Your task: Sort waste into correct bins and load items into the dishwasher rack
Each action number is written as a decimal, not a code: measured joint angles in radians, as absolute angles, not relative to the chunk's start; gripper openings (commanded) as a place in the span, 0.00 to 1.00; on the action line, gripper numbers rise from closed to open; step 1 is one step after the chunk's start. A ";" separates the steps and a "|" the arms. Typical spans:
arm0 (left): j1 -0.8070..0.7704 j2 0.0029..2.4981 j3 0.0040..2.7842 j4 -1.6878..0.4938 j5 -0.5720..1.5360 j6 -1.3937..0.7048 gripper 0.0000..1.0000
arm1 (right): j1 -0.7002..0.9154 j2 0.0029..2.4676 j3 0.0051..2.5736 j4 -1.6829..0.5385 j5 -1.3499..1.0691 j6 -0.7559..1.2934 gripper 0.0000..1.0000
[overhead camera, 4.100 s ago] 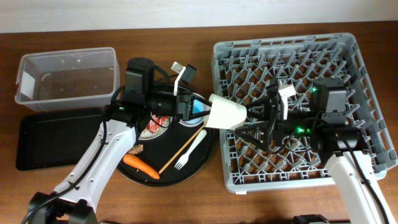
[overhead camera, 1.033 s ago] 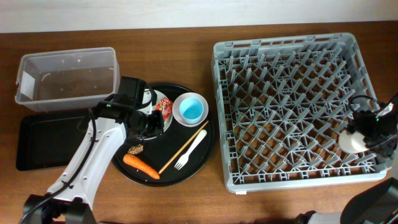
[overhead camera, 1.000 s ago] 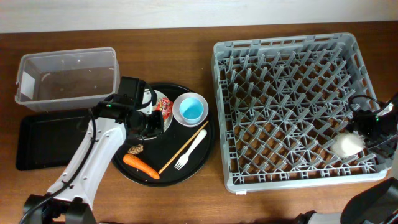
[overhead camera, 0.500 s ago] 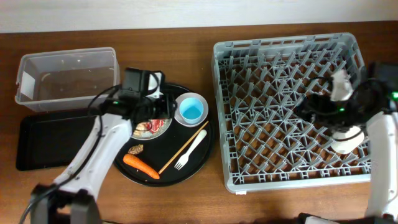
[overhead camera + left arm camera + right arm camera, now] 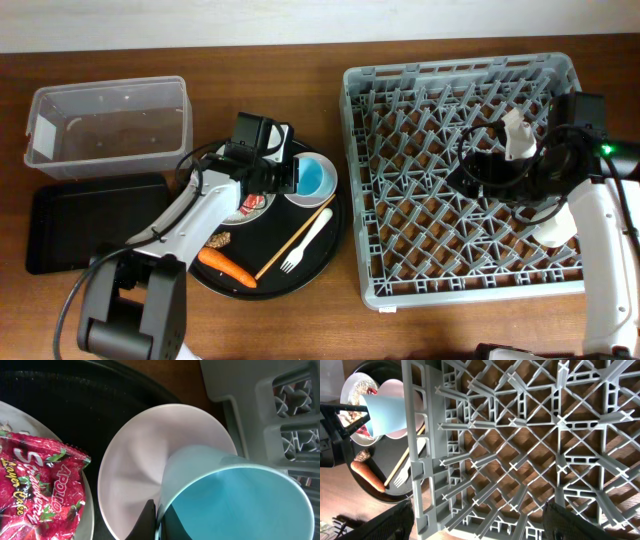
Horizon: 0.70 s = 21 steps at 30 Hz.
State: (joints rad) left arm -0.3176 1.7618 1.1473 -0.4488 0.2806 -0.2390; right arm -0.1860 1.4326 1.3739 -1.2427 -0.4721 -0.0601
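Pinch on rim of tilted blue cup (image 5: 235, 495) by left hand (image 5: 156, 521), closed tight onto it above bowl (image 5: 132, 460); right hand (image 5: 481, 519) spread wide, empty, over rack (image 5: 460, 66).

Overhead: you look straight down on the whole surface (image 5: 300, 45).
Left wrist: close on the light-blue cup (image 5: 235, 495).
Right wrist: above the dishwasher rack (image 5: 431, 435); shares that cup.

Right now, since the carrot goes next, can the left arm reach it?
Probably, once free: the carrot lies uncovered on the tray, but the left fingers seem to grip the light-blue cup.
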 measured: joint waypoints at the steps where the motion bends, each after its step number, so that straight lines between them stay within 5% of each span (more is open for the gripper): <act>1: -0.317 1.762 1.148 -0.463 0.281 -0.239 0.01 | -0.186 1.433 1.374 -1.248 -0.470 -0.061 0.85; 5: -0.262 1.699 1.157 -0.524 0.366 -0.239 0.01 | -0.186 1.433 1.374 -1.249 -0.468 -0.060 0.88; 10: -0.175 1.533 1.181 -0.439 0.854 -0.240 0.00 | -0.186 1.433 1.374 -1.214 -0.530 -0.080 0.89; 15: -0.176 1.533 1.182 -0.378 1.262 -0.239 0.00 | -0.184 1.433 1.374 -1.188 -0.952 -0.260 0.90; 21: -0.176 1.533 1.182 -0.377 1.377 -0.239 0.01 | -0.015 1.433 1.374 -1.149 -1.233 -0.364 0.91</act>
